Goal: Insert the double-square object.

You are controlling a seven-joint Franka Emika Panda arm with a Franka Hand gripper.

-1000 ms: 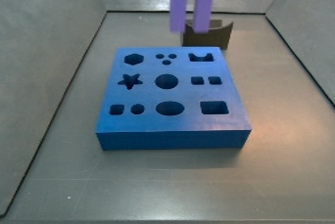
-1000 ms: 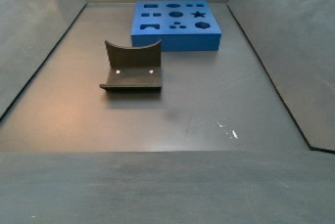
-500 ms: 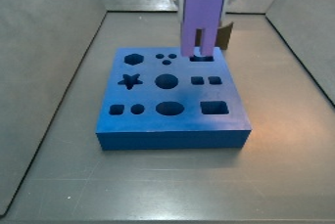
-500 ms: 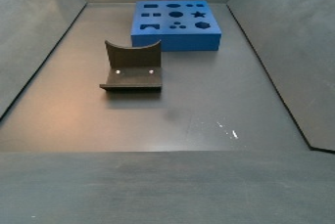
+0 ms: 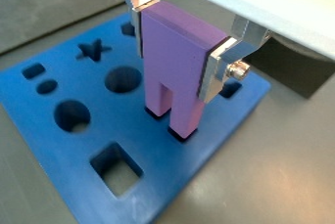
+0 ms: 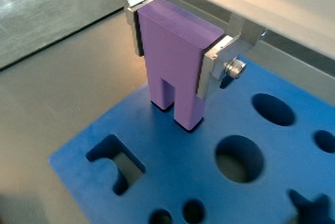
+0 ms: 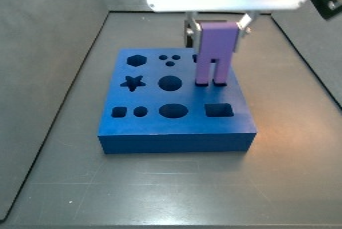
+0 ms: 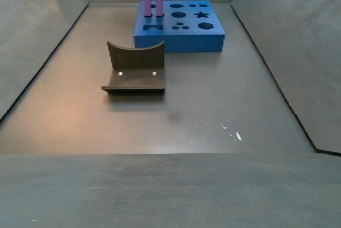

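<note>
The double-square object [image 7: 213,53] is a light purple upright block with two square prongs pointing down. My gripper [image 7: 217,23] is shut on its upper part, one silver finger [image 5: 220,64] on each side; both wrist views show this [image 6: 175,50]. The prong tips [image 6: 183,118] reach the top of the blue board [image 7: 160,125] near the middle of its right side, over the paired square holes. I cannot tell how deep they sit. In a side view the block [image 8: 154,1] stands at the board's [image 8: 186,42] left end.
The board has several other shaped holes, among them a star [image 7: 132,83], a round hole [image 7: 170,82] and a rectangular one [image 7: 219,107]. The dark fixture [image 8: 134,68] stands on the grey floor apart from the board, also seen in a wrist view [image 5: 299,71]. Grey walls enclose the floor.
My gripper has come down with the purple block. The block hung above the board's far edge; now its prongs meet the board's top.
</note>
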